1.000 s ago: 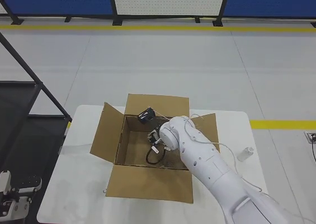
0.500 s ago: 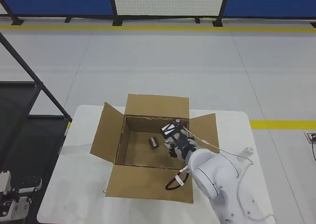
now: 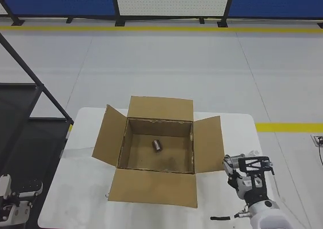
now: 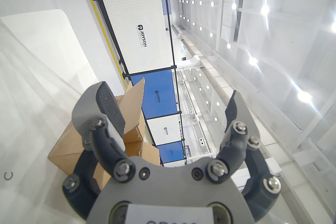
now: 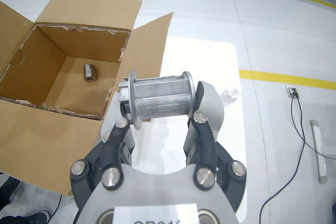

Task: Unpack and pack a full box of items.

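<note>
The open cardboard box (image 3: 155, 186) stands mid-table with its flaps spread. One small dark metal cylinder (image 3: 157, 145) (image 5: 90, 72) lies on its floor. My right gripper (image 3: 247, 170) (image 5: 161, 104) hangs over the table's right front part, beside the box's right flap, shut on a flanged aluminium spool (image 5: 157, 96) held crosswise between its fingers. In the left wrist view, my left gripper (image 4: 170, 104) points upward toward the ceiling, open with nothing between its fingers; the box (image 4: 131, 128) shows behind one finger.
A small white bottle (image 5: 231, 93) lies on the table beyond the spool, near the right edge. A small metal ring (image 3: 107, 197) sits by the box's front left corner. A black rack (image 3: 12, 114) stands left of the table.
The right arm has come out of the box and swung right and toward the front, carrying the spool to the table's right side. The cylinder inside the box now shows.
</note>
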